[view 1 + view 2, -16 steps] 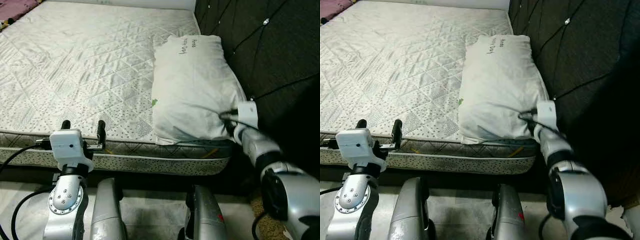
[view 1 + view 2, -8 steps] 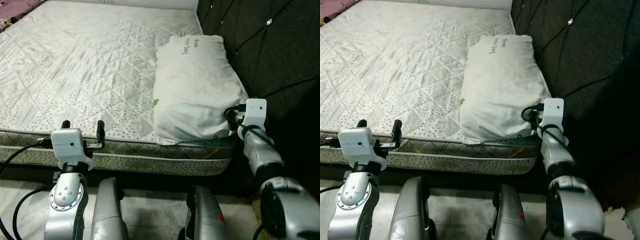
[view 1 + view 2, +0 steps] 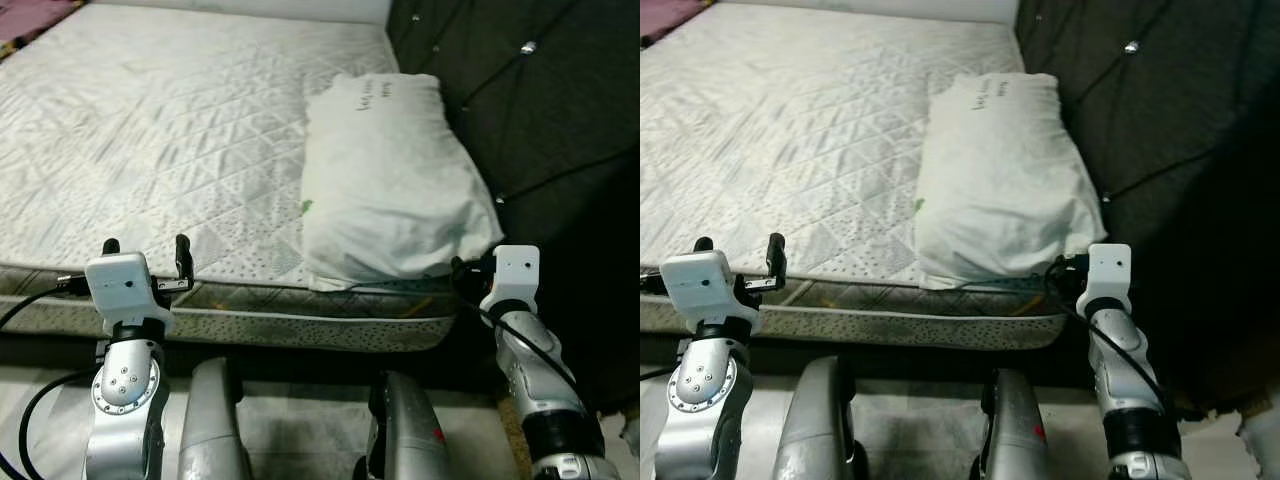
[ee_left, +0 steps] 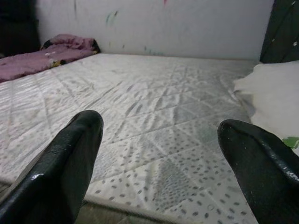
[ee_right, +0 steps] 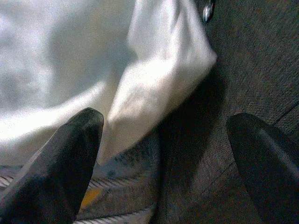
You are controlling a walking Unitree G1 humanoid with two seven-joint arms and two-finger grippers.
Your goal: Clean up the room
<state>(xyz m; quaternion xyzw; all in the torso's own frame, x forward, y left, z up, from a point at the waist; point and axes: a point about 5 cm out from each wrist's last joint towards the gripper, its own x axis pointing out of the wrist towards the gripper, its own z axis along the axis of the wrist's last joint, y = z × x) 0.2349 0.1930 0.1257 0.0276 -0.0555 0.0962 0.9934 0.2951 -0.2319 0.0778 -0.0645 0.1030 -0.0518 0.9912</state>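
Note:
A white pillow (image 3: 390, 180) with handwriting on its far end lies on the right side of the quilted mattress (image 3: 160, 130), against the dark tufted headboard (image 3: 540, 100). My right gripper (image 5: 166, 121) is open and holds nothing. It hangs just off the pillow's near right corner (image 5: 154, 88), level with the mattress edge, with its white wrist block (image 3: 515, 275) beside the headboard. At the mattress's front edge my left gripper (image 3: 146, 248) is held open, also with nothing in it, pointing across the bed (image 4: 159, 126).
A purple blanket (image 4: 60, 46) lies bunched at the bed's far left corner by the white wall (image 4: 187, 23). The mattress's patterned side (image 3: 300, 325) runs in front of me. My silver legs (image 3: 215, 420) stand on pale floor below.
My right gripper has drawn back from the pillow's near right corner, moving towards me. The left gripper has shifted slightly left. The pillow stays put.

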